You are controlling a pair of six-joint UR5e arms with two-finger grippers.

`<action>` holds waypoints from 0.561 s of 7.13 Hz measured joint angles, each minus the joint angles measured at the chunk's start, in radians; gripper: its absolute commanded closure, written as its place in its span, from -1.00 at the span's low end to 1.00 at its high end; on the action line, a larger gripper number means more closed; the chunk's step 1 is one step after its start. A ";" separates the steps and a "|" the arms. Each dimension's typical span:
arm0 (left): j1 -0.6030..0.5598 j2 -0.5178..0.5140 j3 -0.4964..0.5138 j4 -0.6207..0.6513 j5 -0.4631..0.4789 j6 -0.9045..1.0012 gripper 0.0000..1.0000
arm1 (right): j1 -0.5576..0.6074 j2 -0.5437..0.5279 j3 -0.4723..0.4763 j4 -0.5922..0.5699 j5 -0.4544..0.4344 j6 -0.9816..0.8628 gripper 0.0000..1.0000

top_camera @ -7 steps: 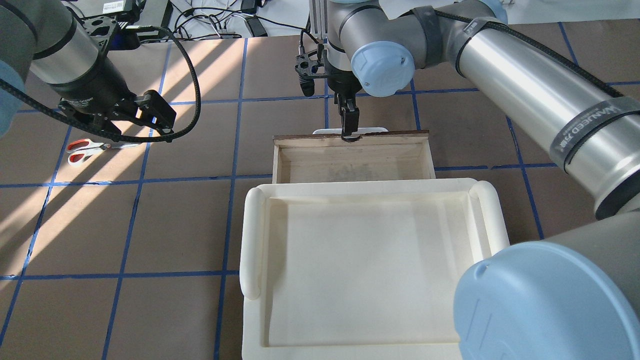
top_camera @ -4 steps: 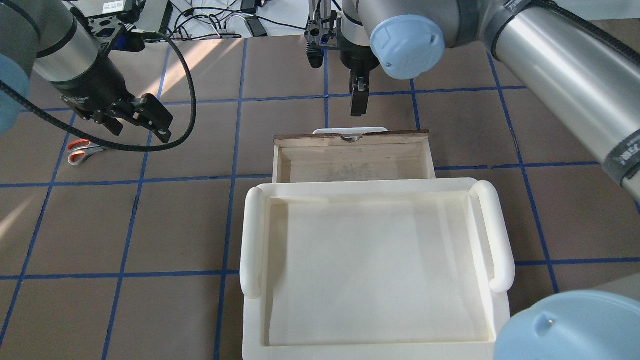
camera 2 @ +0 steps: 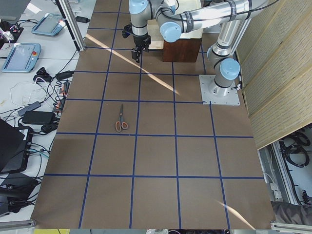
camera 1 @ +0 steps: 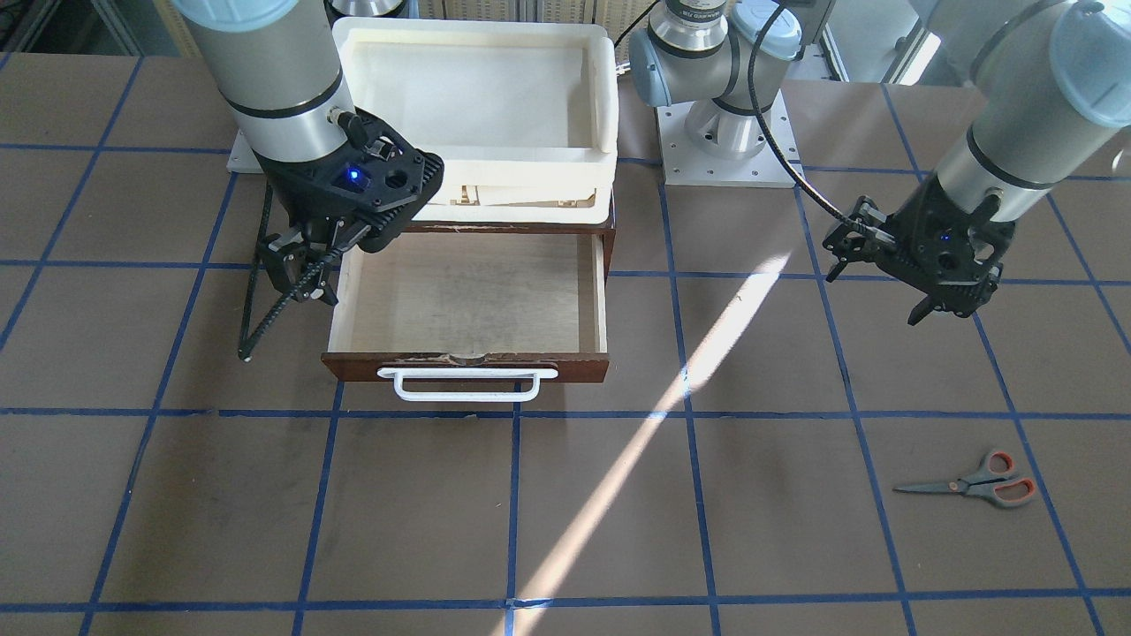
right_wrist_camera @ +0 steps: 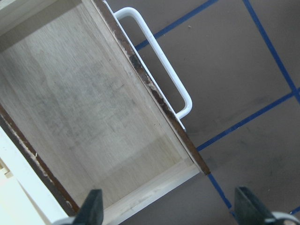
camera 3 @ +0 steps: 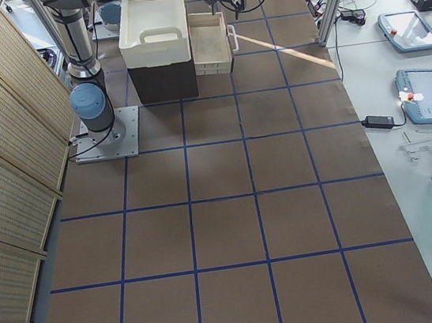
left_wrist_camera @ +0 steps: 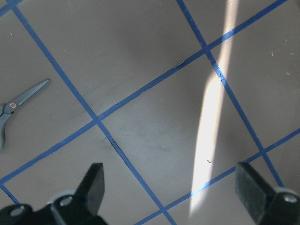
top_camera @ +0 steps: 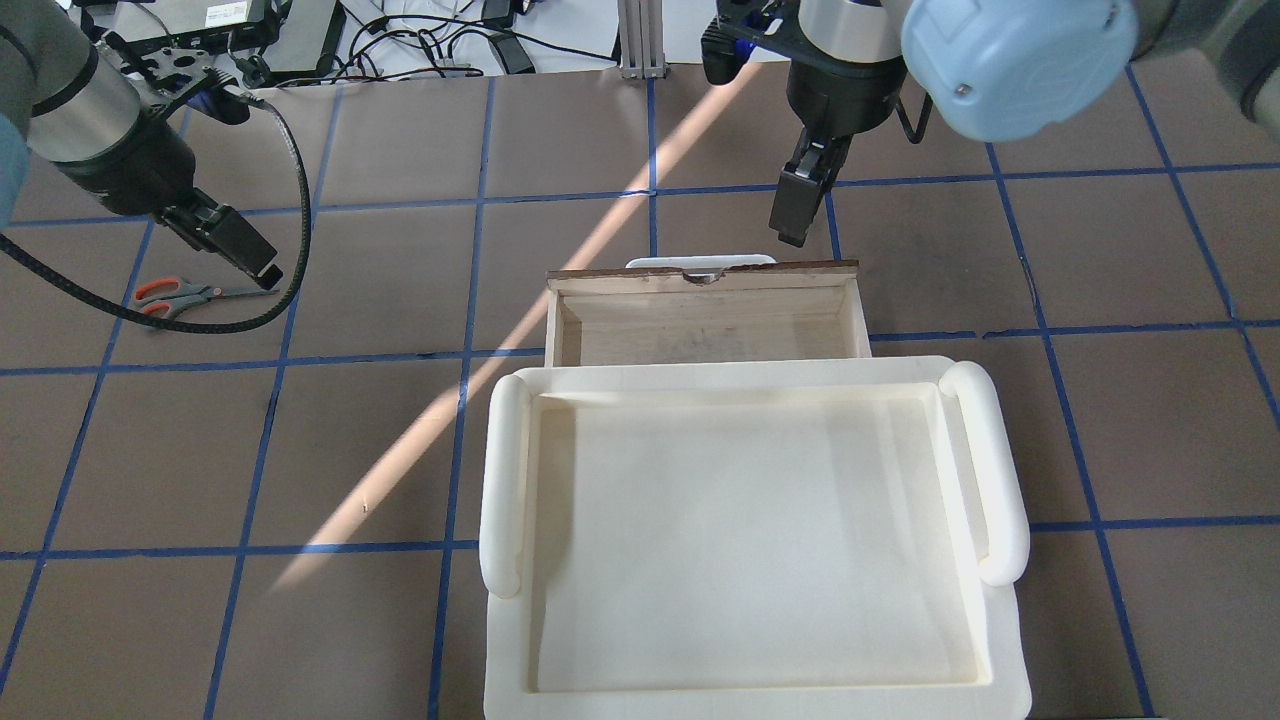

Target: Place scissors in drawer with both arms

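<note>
Left gripper (left_wrist_camera: 171, 187): the fingers (left_wrist_camera: 93, 180) are spread wide and nothing is between them. The gripper hangs above the table (top_camera: 350, 450), clear of its surface.

Scissors (top_camera: 185, 295): they lie flat on the table, below the left gripper and off to one side of it, outside the gap between the fingers. In the left wrist view only the blades, the pivot and part of the handles show, at the left edge, beyond the fingertips. The blades are closed together. The handles point away from the gripper in the overhead view.

Right gripper (right_wrist_camera: 171, 206): the fingers (right_wrist_camera: 248, 204) are also spread wide and grip nothing. The gripper hangs above the drawer (camera 1: 459, 367), near one end of its front panel, and touches no part of it.

Drawer: it stands pulled out beneath the right gripper, with its pale plywood floor exposed. The white handle (right_wrist_camera: 159, 70) runs along the front panel, on the far side of the panel from the drawer floor. The cream tray (top_camera: 500, 470) sits on top of the cabinet behind the drawer.

Scissors and drawer are well apart; the scissors lie on the left gripper's side of the table.
</note>
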 measured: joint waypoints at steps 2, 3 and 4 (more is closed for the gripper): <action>0.043 -0.046 0.000 0.036 0.000 0.143 -1.00 | -0.019 -0.119 0.065 0.053 -0.002 0.292 -1.00; 0.072 -0.068 0.000 0.041 -0.001 0.214 -1.00 | -0.023 -0.163 0.078 0.097 -0.003 0.448 -1.00; 0.110 -0.091 0.000 0.044 -0.003 0.278 -1.00 | -0.024 -0.197 0.083 0.138 -0.004 0.568 -1.00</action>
